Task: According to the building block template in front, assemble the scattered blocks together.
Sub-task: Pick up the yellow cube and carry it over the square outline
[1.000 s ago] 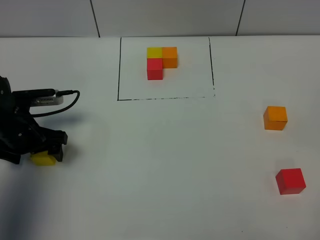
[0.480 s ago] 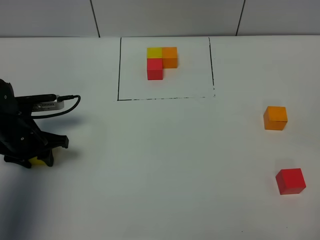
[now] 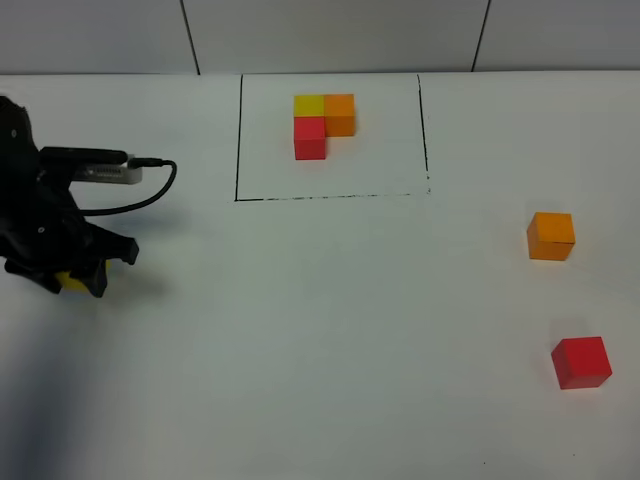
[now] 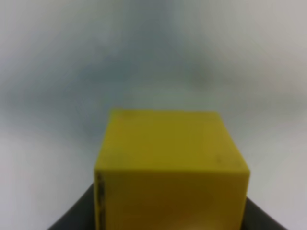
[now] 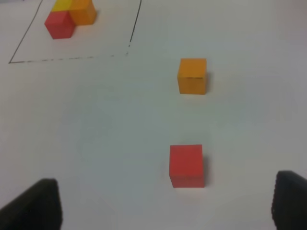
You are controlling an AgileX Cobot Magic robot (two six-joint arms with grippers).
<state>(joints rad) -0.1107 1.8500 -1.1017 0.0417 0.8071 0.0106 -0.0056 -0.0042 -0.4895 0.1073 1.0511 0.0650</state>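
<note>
The template cluster (image 3: pixel 322 124) is yellow, orange and red, within a thin black frame (image 3: pixel 238 140). Loose: a yellow cube (image 4: pixel 170 163), an orange cube (image 3: pixel 551 236), a red cube (image 3: pixel 581 362). The table (image 3: pixel 330 330) is white.

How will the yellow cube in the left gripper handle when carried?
The small solid yellow cube looks rigid, with crisp edges, so it likely won't deform. Its flat sides meet the left gripper, so twisting seems unlikely. Set down, it shouldn't roll.

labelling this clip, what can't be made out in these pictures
- Yellow block: high view, nearly all hidden by the left gripper holding it.
- Left gripper's fingers: left wrist view, blurred and cut off at the frame edge.
- Right gripper: right wrist view shows only fingertips; absent from the high view.
</note>
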